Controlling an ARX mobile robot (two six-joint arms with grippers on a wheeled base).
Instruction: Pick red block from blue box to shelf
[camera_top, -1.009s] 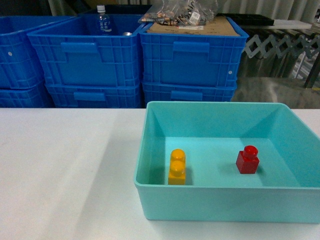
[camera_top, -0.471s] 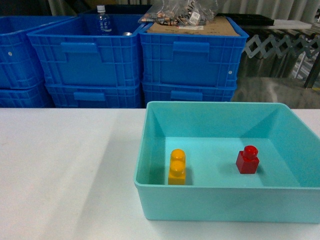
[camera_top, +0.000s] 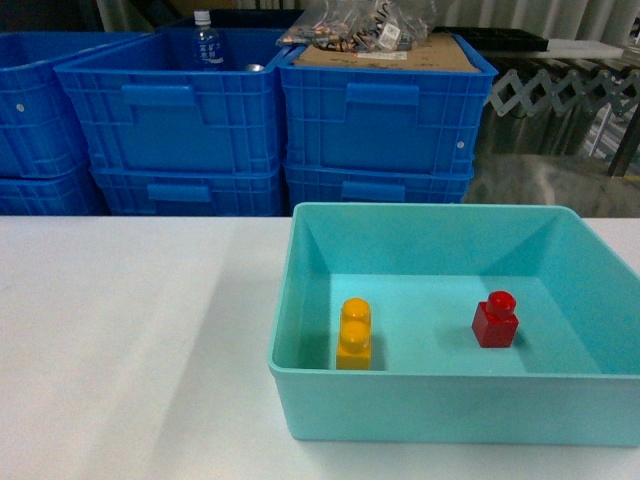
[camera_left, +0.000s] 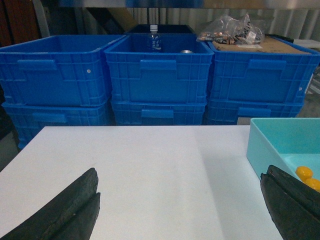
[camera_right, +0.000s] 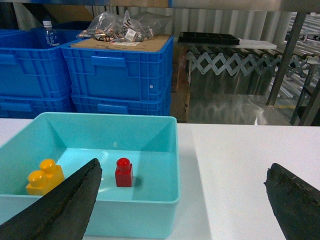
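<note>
The red block (camera_top: 496, 321) stands upright on the floor of the blue box (camera_top: 450, 412), right of its middle; the right wrist view shows the red block (camera_right: 123, 172) too. The box sits on a white table (camera_top: 130, 340). My right gripper (camera_right: 185, 165) is open and empty, high over the table by the box's (camera_right: 145, 215) near right corner. My left gripper (camera_left: 181, 172) is open and empty over bare table, left of the box (camera_left: 267, 145). Neither gripper appears in the head view. Of the shelf, a silver rail (camera_right: 225, 5) and an upright (camera_right: 285, 55) show.
A yellow two-stud brick (camera_top: 354, 335) lies in the box's left half. Stacked dark blue crates (camera_top: 380, 110) stand behind the table, holding a bottle (camera_top: 204, 42) and bagged items on cardboard (camera_top: 370, 25). A folding lattice barrier (camera_top: 560, 95) is at back right.
</note>
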